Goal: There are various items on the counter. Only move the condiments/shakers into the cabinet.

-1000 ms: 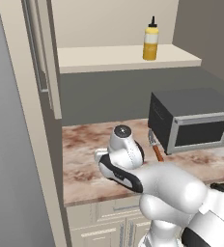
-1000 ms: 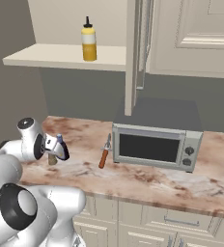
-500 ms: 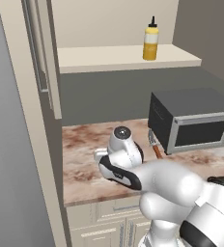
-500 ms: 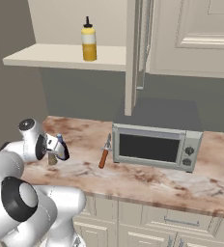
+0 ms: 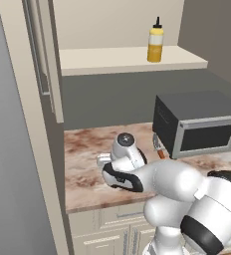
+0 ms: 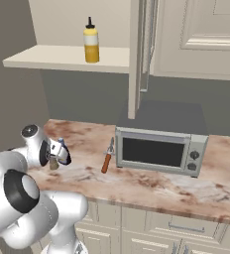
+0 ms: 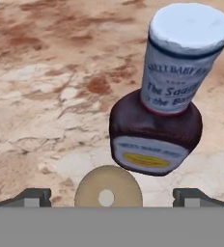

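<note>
Close-up: pepper shaker (image 7: 108,192) between tool (image 7: 109,197) tips.

I can read print on one thing, the dark bottle with white cap and blue label (image 7: 164,96), seen from my hand view. Its neck label shows a top line that looks like "SWEET BABY RAY'S", though only "BABY" comes through cleanly. Below it, larger, I read "The Sauce" and what looks like "the Boss". The lower label with the yellow oval is too blurred for me to read.
</note>
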